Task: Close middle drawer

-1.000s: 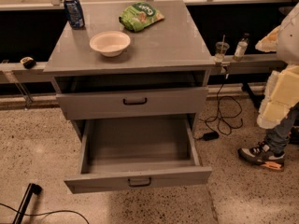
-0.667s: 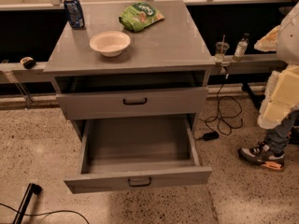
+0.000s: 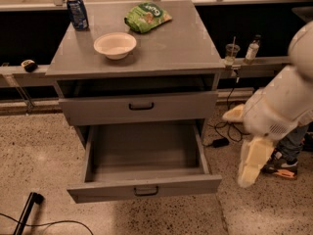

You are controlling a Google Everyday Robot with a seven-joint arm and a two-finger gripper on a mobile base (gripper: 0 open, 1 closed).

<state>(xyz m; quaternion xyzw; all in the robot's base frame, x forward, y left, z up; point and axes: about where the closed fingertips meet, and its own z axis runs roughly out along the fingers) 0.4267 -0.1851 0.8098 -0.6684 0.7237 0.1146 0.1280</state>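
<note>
The middle drawer (image 3: 144,189) is a wide grey drawer pulled far out of the cabinet (image 3: 142,62). Its low front panel carries a small black handle (image 3: 146,191), and its grey box (image 3: 143,148) is empty. My white arm (image 3: 283,106) comes in from the right. My cream gripper (image 3: 250,164) hangs to the right of the drawer's front right corner, a short gap away and not touching it. Above it, the taller-fronted drawer (image 3: 139,107) with the larger black handle stands slightly out. The lowest drawer is hidden under the open one.
On the cabinet top are a white bowl (image 3: 115,45), a blue can (image 3: 77,12) and a green chip bag (image 3: 146,16). A cup (image 3: 231,54) and bottle (image 3: 252,49) stand on the right ledge. Cables (image 3: 220,141) and a person's shoe (image 3: 281,166) are on the floor at the right.
My arm and gripper have swung down and to the left, closer to the open drawer's right front corner. The drawers have not moved.
</note>
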